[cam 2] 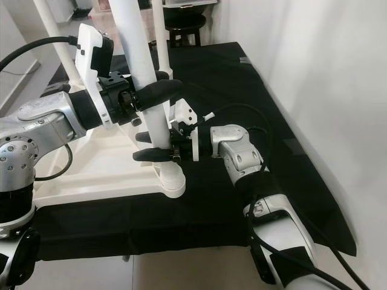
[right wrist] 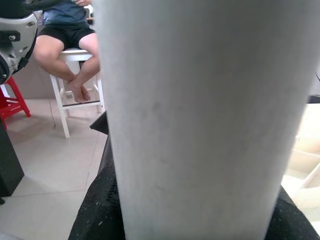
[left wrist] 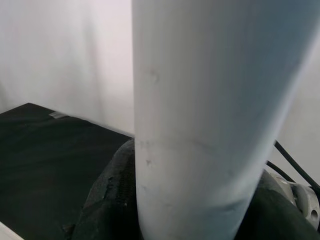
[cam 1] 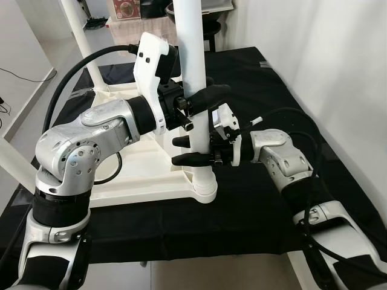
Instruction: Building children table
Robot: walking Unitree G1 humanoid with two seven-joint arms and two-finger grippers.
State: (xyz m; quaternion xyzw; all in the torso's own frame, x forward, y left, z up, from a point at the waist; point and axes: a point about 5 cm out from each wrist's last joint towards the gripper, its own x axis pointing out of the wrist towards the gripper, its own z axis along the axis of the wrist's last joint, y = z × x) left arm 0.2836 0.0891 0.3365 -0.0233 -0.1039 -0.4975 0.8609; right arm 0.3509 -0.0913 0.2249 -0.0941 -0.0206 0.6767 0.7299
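I hold the white table leg [cam 1: 195, 72] upright in the corner socket of the upturned white tabletop [cam 1: 139, 172], which lies on the black-covered desk [cam 1: 254, 205]. The right tool [cam 1: 195, 150] pinches it low; the left tool [cam 1: 202, 99] pinches it higher. I judge it rigid, light and smooth, so I grip near the socket.
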